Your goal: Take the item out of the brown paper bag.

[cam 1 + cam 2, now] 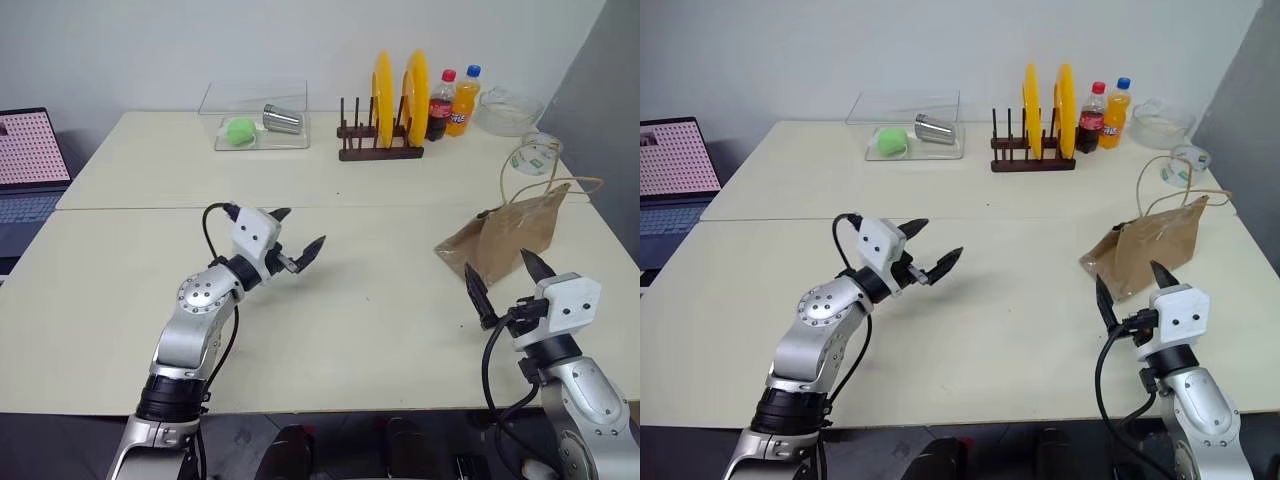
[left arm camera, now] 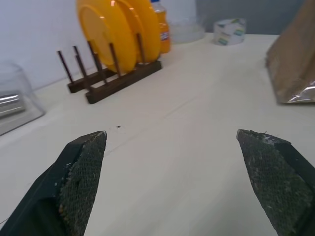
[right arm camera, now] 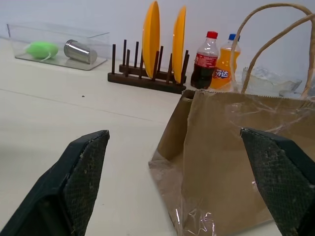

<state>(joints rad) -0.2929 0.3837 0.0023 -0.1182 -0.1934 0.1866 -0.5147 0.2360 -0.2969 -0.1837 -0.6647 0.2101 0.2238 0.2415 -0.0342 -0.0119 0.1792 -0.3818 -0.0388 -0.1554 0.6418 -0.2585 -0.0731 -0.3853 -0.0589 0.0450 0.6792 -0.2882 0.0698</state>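
From the left eye view, the brown paper bag stands upright on the right side of the table, its pale loop handles rising toward the far edge. The right gripper hovers just near of the bag, jaws spread wide and empty. The left gripper hangs over the bare middle of the table, well apart from the bag, also wide and empty. At the far side stand a plate rack with yellow plates, two bottles and a clear tray.

The right eye view shows the same layout; the item is hidden, presumably inside the bag.

In the left wrist view, the bag's side sits beyond the open fingers, with a tape roll further off.

In the right wrist view, the bag takes up the right part of the gap between the wide fingers and runs on behind the right one, apart from both.

This looks like the approach step: nothing is grasped yet. Next, one gripper likely steadies the bag while the other reaches into its mouth.
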